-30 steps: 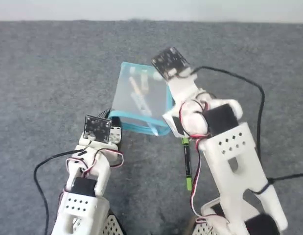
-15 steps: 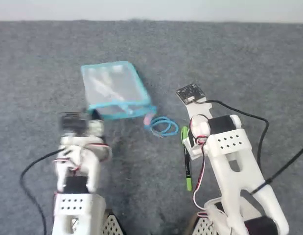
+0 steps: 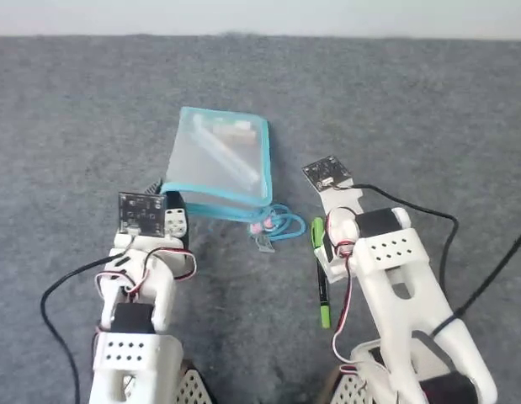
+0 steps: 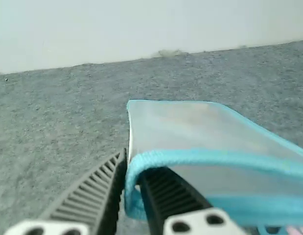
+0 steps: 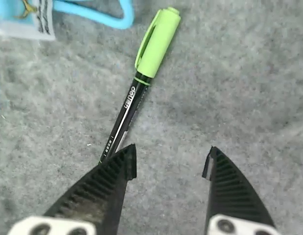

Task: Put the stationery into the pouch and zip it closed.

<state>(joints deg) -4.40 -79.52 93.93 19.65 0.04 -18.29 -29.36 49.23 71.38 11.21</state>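
Observation:
The translucent pouch (image 3: pixel 214 160) with teal trim lies tilted on the grey carpet, with pale stationery (image 3: pixel 231 156) showing through it. My left gripper (image 3: pixel 169 200) is shut on the pouch's near left corner, its fingers (image 4: pixel 161 191) clamping the teal edge of the pouch (image 4: pixel 190 132). A black pen (image 3: pixel 321 282) with a green cap lies near the right arm (image 3: pixel 369 244). My right gripper (image 5: pixel 169 157) hangs open just above the carpet, with the pen (image 5: pixel 136 93) lying ahead of its fingertips, nearer one of them.
A teal cord loop (image 3: pixel 283 223) and a small white tag (image 3: pixel 265 244) trail from the pouch's near right corner toward the pen. The cord (image 5: pixel 100 10) and tag (image 5: pixel 26 19) lie to the left of the pen's cap (image 5: pixel 158 36). Grey carpet stretches open on all sides.
The right arm pulled back from over the pouch to above the pen. The left arm swung the pouch left, then back to the right.

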